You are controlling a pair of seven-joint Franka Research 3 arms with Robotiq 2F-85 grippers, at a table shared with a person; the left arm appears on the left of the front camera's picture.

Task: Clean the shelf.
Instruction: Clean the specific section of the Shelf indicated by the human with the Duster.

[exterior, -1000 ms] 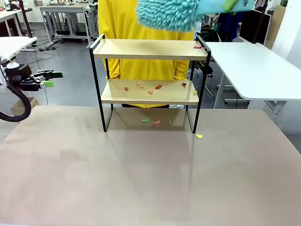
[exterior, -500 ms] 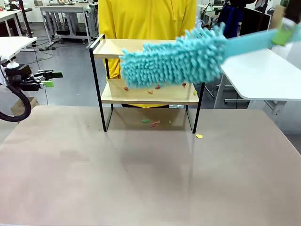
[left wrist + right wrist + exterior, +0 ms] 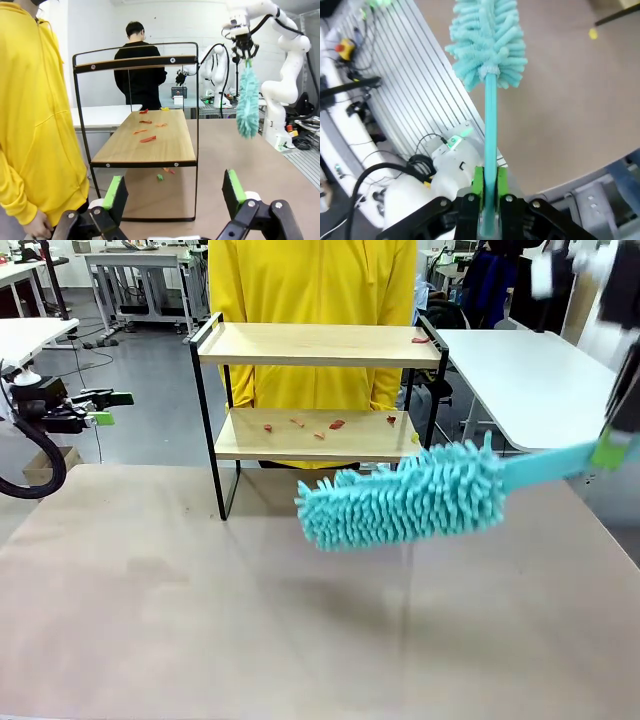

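Observation:
The shelf (image 3: 320,343), a black-framed rack with two wooden boards, stands at the table's far side. Small red and orange scraps (image 3: 318,426) lie on its lower board, and a red scrap (image 3: 422,339) sits at the right end of the top board. My right gripper (image 3: 610,451) is shut on the handle of a teal fluffy duster (image 3: 405,497), whose head hangs low over the table in front of the shelf. The right wrist view shows the handle (image 3: 491,135) clamped between the green pads. My left gripper (image 3: 105,408) stands open, far left of the shelf (image 3: 145,142), with nothing in it.
A person in a yellow hoodie (image 3: 310,280) stands right behind the shelf. A white table (image 3: 540,380) adjoins at the back right. Green and red scraps (image 3: 161,176) lie on the table under the shelf, a yellow one (image 3: 592,33) beyond the duster head.
The duster has swung down from above the top board, past the shelf's front, to low over the table. The left arm has not moved.

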